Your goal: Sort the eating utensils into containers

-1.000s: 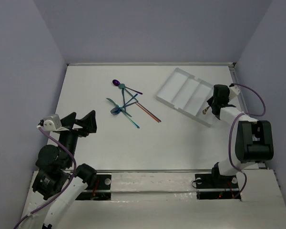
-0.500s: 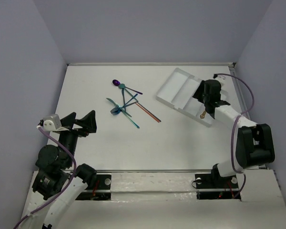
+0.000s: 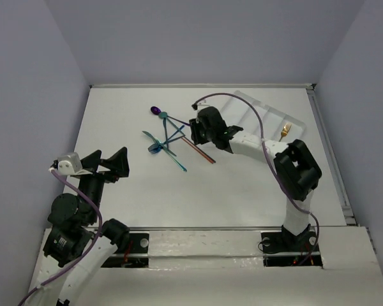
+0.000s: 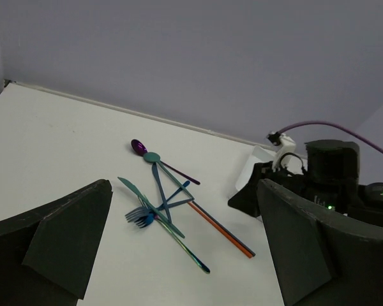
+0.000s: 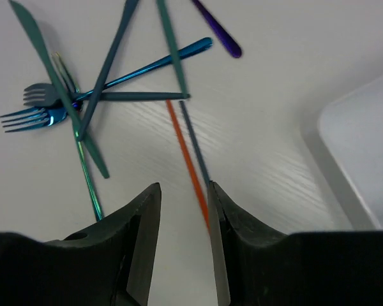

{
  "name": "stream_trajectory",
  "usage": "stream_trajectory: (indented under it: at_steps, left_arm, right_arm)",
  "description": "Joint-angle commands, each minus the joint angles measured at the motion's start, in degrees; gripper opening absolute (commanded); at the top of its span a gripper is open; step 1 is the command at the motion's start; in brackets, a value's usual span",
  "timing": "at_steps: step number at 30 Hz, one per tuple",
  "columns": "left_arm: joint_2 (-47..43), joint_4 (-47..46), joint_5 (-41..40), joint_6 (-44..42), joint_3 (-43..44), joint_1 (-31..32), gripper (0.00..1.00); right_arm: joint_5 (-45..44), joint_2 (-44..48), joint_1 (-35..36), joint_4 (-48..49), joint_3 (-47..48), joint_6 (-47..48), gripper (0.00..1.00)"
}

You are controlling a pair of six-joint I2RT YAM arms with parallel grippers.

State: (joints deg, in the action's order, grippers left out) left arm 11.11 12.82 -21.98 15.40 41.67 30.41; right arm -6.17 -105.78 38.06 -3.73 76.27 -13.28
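Note:
The eating utensils lie in a pile [image 3: 167,137] at the middle back of the table: a purple spoon [image 3: 156,111], teal and blue forks [image 4: 140,215], and a red-orange stick [image 5: 190,167] beside a dark blue stick [image 5: 195,143]. My right gripper [image 3: 198,134] hangs open and empty low over these two sticks; in the right wrist view [image 5: 185,210] the red-orange stick runs by the right finger. A gold fork [image 3: 285,132] lies in the white tray [image 3: 277,115], mostly hidden behind the right arm. My left gripper [image 3: 108,162] is open and empty at the left.
The grey walls close in the table on three sides. The right arm's purple cable [image 3: 255,121] loops over the tray. A tray corner [image 5: 364,140] shows right of the sticks. A metal rail [image 3: 204,228] runs along the near edge.
My right gripper held the gold fork over the tray, let it go there, and swung left to the sticks. The left arm has not moved.

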Motion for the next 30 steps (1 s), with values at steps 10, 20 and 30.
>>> stream_trajectory:
  at_steps: [10, 20, 30]
  left_arm:
    - [0.8, -2.9, -0.7, -0.4, -0.7, -0.2, 0.99]
    - [0.9, -3.0, -0.3, -0.5, -0.7, -0.2, 0.99]
    - [0.8, -3.1, -0.2, -0.5, -0.7, -0.2, 0.99]
  right_arm:
    - [4.1, -24.3, 9.3, -11.4, 34.8, 9.9, 0.38]
    - [-11.0, -39.5, 9.3, -19.6, 55.8, 5.5, 0.37]
    - [-9.5, -44.8, 9.3, -19.6, 59.7, 4.5, 0.34]
